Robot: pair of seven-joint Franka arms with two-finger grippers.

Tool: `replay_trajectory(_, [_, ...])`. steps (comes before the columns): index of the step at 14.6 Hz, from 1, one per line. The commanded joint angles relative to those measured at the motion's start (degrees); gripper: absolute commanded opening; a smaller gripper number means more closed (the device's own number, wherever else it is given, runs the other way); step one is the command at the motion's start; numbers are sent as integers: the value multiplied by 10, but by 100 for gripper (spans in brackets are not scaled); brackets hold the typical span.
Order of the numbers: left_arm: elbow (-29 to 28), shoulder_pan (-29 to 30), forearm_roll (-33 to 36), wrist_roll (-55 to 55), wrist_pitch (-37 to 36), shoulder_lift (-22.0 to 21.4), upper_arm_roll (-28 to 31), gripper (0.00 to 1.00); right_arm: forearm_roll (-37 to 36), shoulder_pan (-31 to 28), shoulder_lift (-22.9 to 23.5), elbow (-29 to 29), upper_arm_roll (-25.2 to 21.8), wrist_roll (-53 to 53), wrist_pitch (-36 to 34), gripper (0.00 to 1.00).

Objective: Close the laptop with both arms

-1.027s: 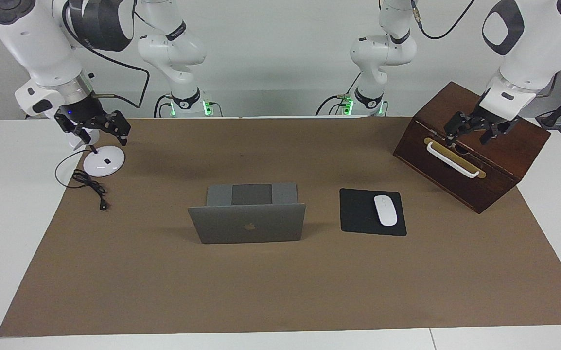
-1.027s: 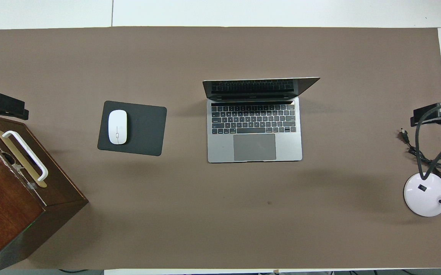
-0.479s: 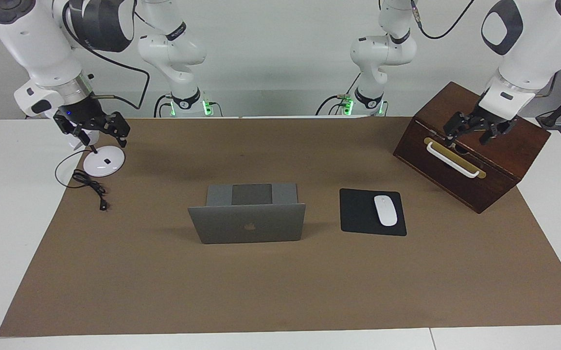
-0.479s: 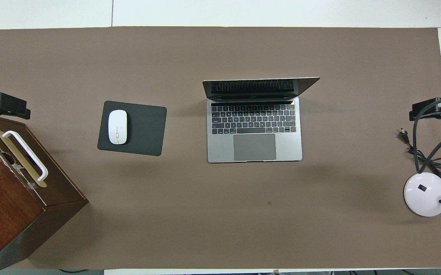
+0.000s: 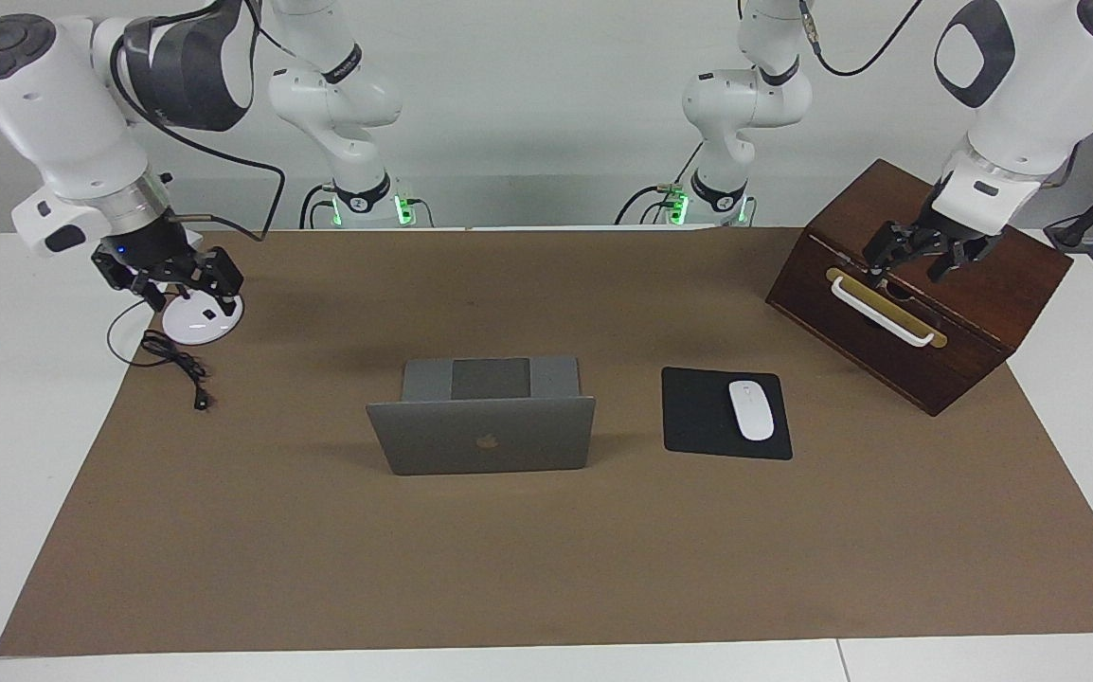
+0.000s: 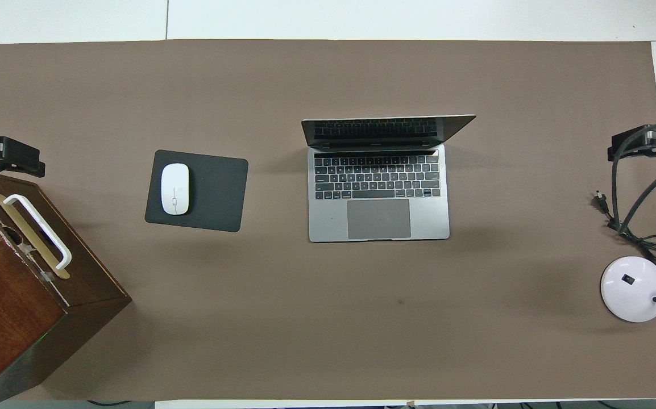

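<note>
The laptop (image 5: pixel 481 428) (image 6: pixel 378 177) stands open near the middle of the brown-covered surface (image 5: pixel 546 568) (image 6: pixel 328 318), its lid raised with the apple logo turned away from the robots and its keyboard and trackpad facing them. Nothing touches it, and both arms are well apart from it. The left tool (image 5: pixel 922 256) (image 6: pixel 4 156) hangs over the top of a dark wooden box (image 5: pixel 973 313) (image 6: pixel 15 318) at the left arm's end of the surface, just above the box's white handle (image 5: pixel 883 310) (image 6: pixel 38 230); its fingers are spread and grasp nothing. The right tool (image 5: pixel 172 277) (image 6: pixel 643 142) hangs at the right arm's end, over the round white base of a desk lamp (image 5: pixel 196 320) (image 6: pixel 632 288); its fingers also stand apart, released, with nothing between them. A thin black cord (image 5: pixel 172 360) (image 6: pixel 626 233) lies looped on the surface beside the lamp base. Between the laptop and the box lies a black mouse pad (image 5: pixel 703 415) (image 6: pixel 211 190), flat on the surface and just beside the laptop toward the left arm's end, and a white mouse (image 5: pixel 751 409) (image 6: pixel 174 188) rests on the part of the pad closer to the box. The box sits turned at an angle to the edge of the surface, its handled face toward the mouse pad.
</note>
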Motion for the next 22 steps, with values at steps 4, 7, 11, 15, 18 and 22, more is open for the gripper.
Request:
replay_trajectory(4, [-28,0,3,-9,28,-21,4,0,-11,-17,112,123,4,-32,-11,96])
replay_trajectory(7, [-36,1,3,-8,35,-23,4,0,-8,-17,184,211,7,-32,-29,94])
replay_trajectory(11, [-66,1,-41,-5,64,-36,4,0,-4,-8,257,294,12,-29,-20,91])
replay_trajectory(15, [-85,-23,-53,-4,86,-43,3,0,-5,1,287,316,22,-8,-9,67])
replay_trajectory(18, [-130,-46,-65,-3,131,-60,2,0,-12,9,284,315,21,-8,-10,0])
replay_trajectory(22, [-241,-90,-90,-7,256,-105,2,0,-6,14,277,310,20,-4,-18,0])
